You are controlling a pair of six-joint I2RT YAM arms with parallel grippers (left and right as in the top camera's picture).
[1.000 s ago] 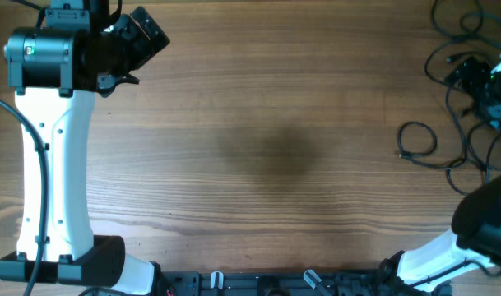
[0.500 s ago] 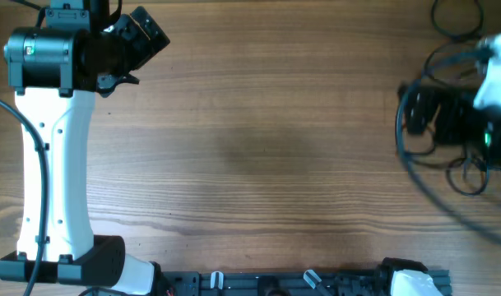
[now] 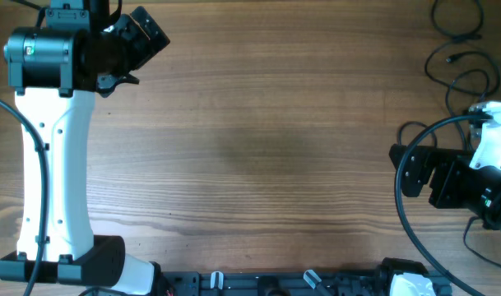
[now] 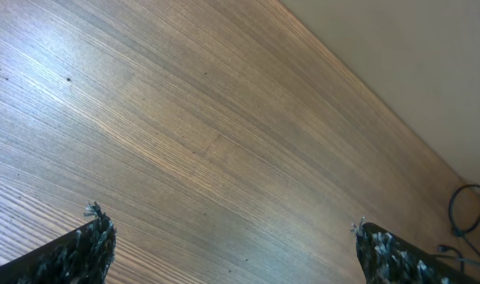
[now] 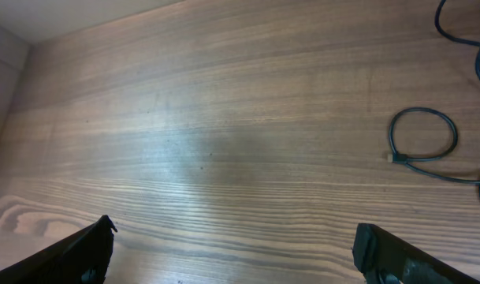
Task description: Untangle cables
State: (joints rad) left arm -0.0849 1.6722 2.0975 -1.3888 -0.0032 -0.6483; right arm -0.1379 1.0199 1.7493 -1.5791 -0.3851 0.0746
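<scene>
The cables (image 3: 457, 72) are thin black cords lying in loose loops at the table's far right; part of the bunch is hidden under my right arm. In the right wrist view one cable (image 5: 422, 136) forms a small round loop with its plug on the wood, ahead and to the right of the fingers. My right gripper (image 3: 401, 169) (image 5: 236, 252) hovers open over bare wood just left of the cables, holding nothing. At the far left corner my left gripper (image 3: 148, 33) (image 4: 236, 252) is open and empty too; a bit of cable (image 4: 465, 211) shows far off at that view's right edge.
The wooden table (image 3: 258, 148) runs to a far edge with a beige wall (image 4: 413, 55) behind it. A thick black arm wire (image 3: 401, 222) curves around my right wrist. The arm mounts (image 3: 258, 284) line the near edge.
My right arm has lifted from the cables at the far right and come back to the right-middle of the table, now covering part of them. The left arm has not moved.
</scene>
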